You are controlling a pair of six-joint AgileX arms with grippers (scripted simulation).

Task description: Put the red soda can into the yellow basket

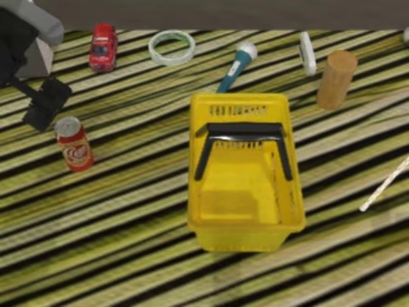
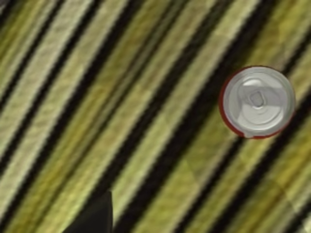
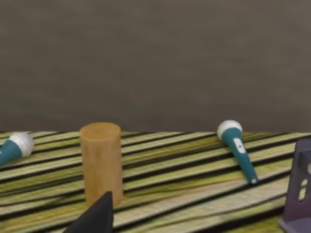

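The red soda can point(image 1: 75, 146) stands upright on the striped cloth at the table's left, silver top up. In the left wrist view its silver top point(image 2: 256, 102) shows from above, off to one side of the finger point(image 2: 97, 218). My left gripper point(image 1: 45, 103) hangs just up and left of the can, open, holding nothing and apart from the can. The yellow basket point(image 1: 203, 192) sits mid-table with its black handle point(image 1: 244, 130) folded across the opening. My right gripper is outside the top view; one finger point(image 3: 99, 216) shows in its wrist view, open and empty.
Along the far edge lie a red toy car point(image 1: 103, 46), a tape ring point(image 1: 172, 47), a teal microphone point(image 1: 235, 64), a white object point(image 1: 307, 53) and an upright wooden cylinder point(image 1: 335, 78). A white rod point(image 1: 385, 184) lies at the right edge.
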